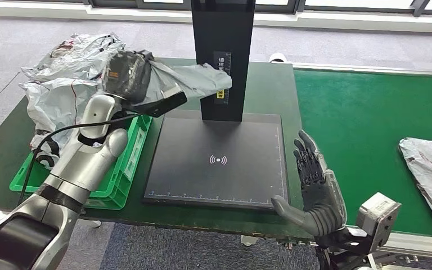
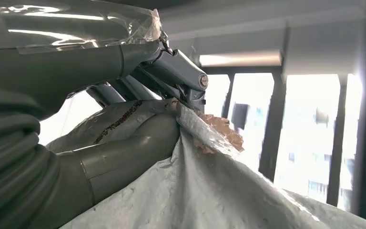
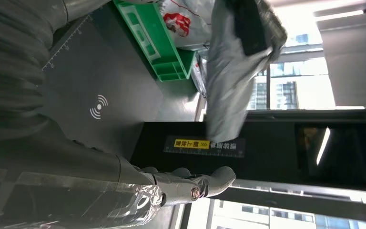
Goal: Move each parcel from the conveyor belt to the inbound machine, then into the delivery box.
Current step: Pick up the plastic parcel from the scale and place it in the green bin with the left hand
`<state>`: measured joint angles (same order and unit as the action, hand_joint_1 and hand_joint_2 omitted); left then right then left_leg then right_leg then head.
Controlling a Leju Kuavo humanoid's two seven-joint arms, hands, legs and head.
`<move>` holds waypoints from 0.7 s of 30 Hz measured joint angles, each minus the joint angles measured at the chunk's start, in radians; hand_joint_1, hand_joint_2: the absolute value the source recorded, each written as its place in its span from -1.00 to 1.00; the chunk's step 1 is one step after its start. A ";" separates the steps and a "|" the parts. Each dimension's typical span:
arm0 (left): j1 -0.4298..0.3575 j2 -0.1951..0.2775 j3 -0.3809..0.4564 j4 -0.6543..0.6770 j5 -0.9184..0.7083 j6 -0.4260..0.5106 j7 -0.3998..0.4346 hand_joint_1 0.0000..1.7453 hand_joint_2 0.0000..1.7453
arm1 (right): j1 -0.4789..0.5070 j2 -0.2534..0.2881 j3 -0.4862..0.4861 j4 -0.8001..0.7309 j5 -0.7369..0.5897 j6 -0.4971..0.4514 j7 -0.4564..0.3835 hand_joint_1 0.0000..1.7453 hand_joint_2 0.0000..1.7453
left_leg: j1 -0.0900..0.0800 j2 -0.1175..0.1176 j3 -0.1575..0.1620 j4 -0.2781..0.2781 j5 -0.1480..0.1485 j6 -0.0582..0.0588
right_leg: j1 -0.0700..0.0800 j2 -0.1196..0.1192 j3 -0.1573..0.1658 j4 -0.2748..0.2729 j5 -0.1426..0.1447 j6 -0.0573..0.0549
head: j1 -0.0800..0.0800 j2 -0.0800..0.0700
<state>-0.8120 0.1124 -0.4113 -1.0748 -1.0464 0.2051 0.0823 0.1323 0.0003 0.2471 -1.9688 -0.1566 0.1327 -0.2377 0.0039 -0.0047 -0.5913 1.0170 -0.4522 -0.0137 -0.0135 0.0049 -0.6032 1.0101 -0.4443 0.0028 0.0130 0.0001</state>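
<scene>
1. Parcel in hand: a crumpled grey plastic mailer bag [image 1: 194, 79] hangs from the left hand [image 1: 126, 73], pinched between thumb and fingers [image 2: 190, 90], raised above the counter [image 1: 284, 90].
2. It trails from that hand toward the black post of the inbound machine [image 1: 223, 56], over the edge of the flat black scan plate [image 1: 217, 160].
3. Beneath and just beside the left hand sits the green plastic delivery crate [image 1: 125, 169], already heaped with grey parcels [image 1: 62, 84].
4. Judgement: carry the bag fully over the crate before letting go, so the loose tail clears the rim.
5. Right hand [image 1: 315, 185] is released, fingers spread, beside the plate; another grey parcel [image 1: 430, 174] waits on the green conveyor belt [image 1: 360, 112].
</scene>
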 joint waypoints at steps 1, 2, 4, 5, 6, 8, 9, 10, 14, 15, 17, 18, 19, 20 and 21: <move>0.003 0.008 0.022 -0.033 0.004 0.013 -0.003 1.00 -1.00 | 0.004 -0.001 0.000 0.000 -0.004 -0.007 -0.008 -1.00 1.00 | 0.000 0.000 0.000 0.000 0.000 0.000 | 0.000 0.000 0.000 0.000 0.000 0.000 | 0.000 0.000; 0.006 0.016 0.042 -0.064 0.006 0.024 -0.005 1.00 -1.00 | 0.009 -0.003 -0.001 0.000 -0.007 -0.012 -0.017 -1.00 1.00 | 0.000 0.000 0.000 0.000 0.000 0.000 | 0.000 0.000 0.000 0.000 0.000 0.000 | 0.000 0.000; 0.012 0.031 0.079 -0.113 0.006 0.040 -0.008 1.00 -1.00 | 0.016 -0.011 -0.001 0.000 -0.015 -0.022 -0.034 -1.00 1.00 | 0.000 0.000 0.000 0.000 0.000 0.000 | 0.000 0.000 0.000 0.000 0.000 0.000 | 0.000 0.000; 0.015 0.038 0.095 -0.132 0.003 0.046 -0.009 1.00 -1.00 | 0.019 -0.015 -0.001 0.000 -0.019 -0.026 -0.041 -1.00 1.00 | 0.000 0.000 0.000 0.000 0.000 0.000 | 0.000 0.000 0.000 0.000 0.000 0.000 | 0.000 0.000; 0.017 0.045 0.110 -0.149 -0.001 0.052 -0.009 1.00 -1.00 | 0.023 -0.018 -0.001 0.000 -0.021 -0.030 -0.045 -1.00 1.00 | 0.000 0.000 0.000 0.000 0.000 0.000 | 0.000 0.000 0.000 0.000 0.000 0.000 | 0.000 0.000; 0.021 0.056 0.135 -0.175 -0.009 0.060 -0.007 1.00 -1.00 | 0.027 -0.024 -0.001 0.000 -0.024 -0.033 -0.050 -1.00 1.00 | 0.000 0.000 0.000 0.000 0.000 0.000 | 0.000 0.000 0.000 0.000 0.000 0.000 | 0.000 0.000; 0.023 0.061 0.145 -0.185 -0.011 0.062 -0.006 1.00 -1.00 | 0.029 -0.027 -0.001 0.000 -0.025 -0.034 -0.051 -1.00 1.00 | 0.000 0.000 0.000 0.000 0.000 0.000 | 0.000 0.000 0.000 0.000 0.000 0.000 | 0.000 0.000; 0.024 0.065 0.153 -0.193 -0.012 0.064 -0.005 1.00 -0.50 | 0.030 -0.029 -0.001 0.000 -0.025 -0.035 -0.051 -1.00 1.00 | 0.000 0.000 0.000 0.000 0.000 0.000 | 0.000 0.000 0.000 0.000 0.000 0.000 | 0.000 0.000; 0.029 0.074 0.170 -0.215 -0.017 0.065 -0.004 1.00 1.00 | 0.032 -0.035 -0.001 0.000 -0.025 -0.037 -0.051 -1.00 1.00 | 0.000 -0.001 0.000 0.000 0.000 0.000 | 0.000 0.000 0.000 0.000 0.000 0.000 | 0.000 0.000; 0.029 0.076 0.173 -0.217 -0.024 0.066 0.002 1.00 1.00 | 0.032 -0.036 -0.001 0.000 -0.026 -0.037 -0.051 -1.00 1.00 | 0.000 -0.001 0.000 0.000 0.000 0.000 | 0.000 0.000 0.000 0.000 0.000 0.000 | 0.000 0.000; 0.029 0.083 0.182 -0.218 -0.047 0.059 0.026 1.00 1.00 | 0.033 -0.040 -0.001 0.000 -0.029 -0.040 -0.052 -1.00 1.00 | 0.000 0.000 0.000 0.000 0.000 0.000 | 0.000 0.000 0.000 0.000 0.000 0.000 | 0.000 0.000; 0.028 0.088 0.190 -0.215 -0.058 0.048 0.042 1.00 1.00 | 0.035 -0.043 -0.001 0.000 -0.031 -0.041 -0.052 -1.00 1.00 | 0.000 0.000 0.000 0.000 0.000 0.000 | 0.000 0.000 0.000 0.000 0.000 0.000 | 0.000 0.000; 0.026 0.096 0.200 -0.208 -0.065 0.033 0.056 1.00 1.00 | 0.036 -0.047 -0.001 0.000 -0.034 -0.042 -0.053 -1.00 1.00 | 0.000 0.000 0.000 0.000 0.000 0.000 | 0.000 0.000 0.000 0.000 0.000 0.000 | 0.000 0.000; 0.023 0.105 0.210 -0.196 -0.069 0.016 0.068 1.00 1.00 | 0.038 -0.051 -0.001 0.001 -0.036 -0.042 -0.053 -1.00 1.00 | 0.000 0.000 0.000 0.000 0.000 0.000 | 0.000 0.000 0.000 0.000 0.000 0.000 | 0.000 0.000; 0.018 0.115 0.220 -0.178 -0.073 -0.002 0.077 1.00 1.00 | 0.039 -0.054 -0.001 0.001 -0.038 -0.041 -0.054 -1.00 1.00 | 0.000 0.000 0.000 0.000 0.000 0.000 | 0.000 0.000 0.000 0.000 0.000 0.000 | 0.000 0.000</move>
<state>-0.7939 0.2273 -0.1916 -1.2532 -1.1191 0.2027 0.1593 0.1708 -0.0538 0.2464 -1.9676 -0.1945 0.0917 -0.2916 0.0039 -0.0046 -0.5912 1.0168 -0.4521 -0.0141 -0.0130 0.0050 -0.6032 1.0102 -0.4446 0.0024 0.0131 0.0001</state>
